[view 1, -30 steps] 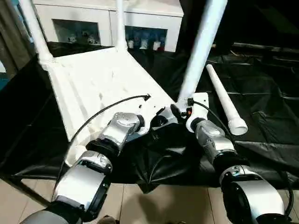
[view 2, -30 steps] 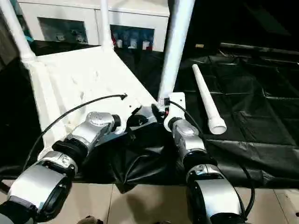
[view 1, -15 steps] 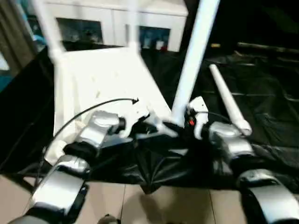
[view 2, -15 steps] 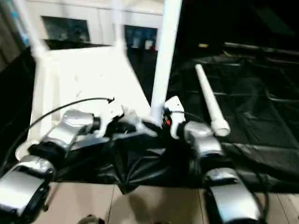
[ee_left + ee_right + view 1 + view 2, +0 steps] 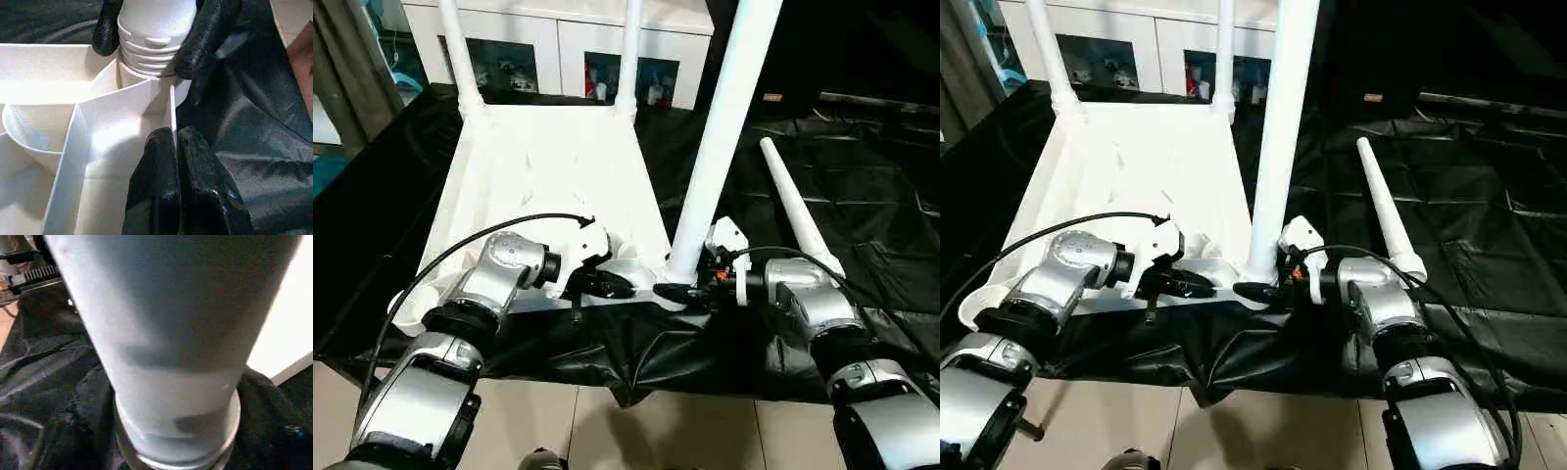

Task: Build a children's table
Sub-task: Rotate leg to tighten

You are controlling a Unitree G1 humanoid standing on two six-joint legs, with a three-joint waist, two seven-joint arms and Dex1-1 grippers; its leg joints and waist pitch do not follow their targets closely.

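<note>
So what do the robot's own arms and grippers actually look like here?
Both forearms are rounded silver shells with black ring joints. A thin black cable arcs over the left arm; another loops by the right arm. The wrist housings are white, with a small red mark on the right one. Black fingers look finely textured.

Black plastic sheeting (image 5: 862, 166), wrinkled, covers the work surface; its near edge hangs over onto beige tiled floor (image 5: 685, 431). White glass-door cabinet (image 5: 558, 39) at far side, small objects inside, too small to identify.
</note>
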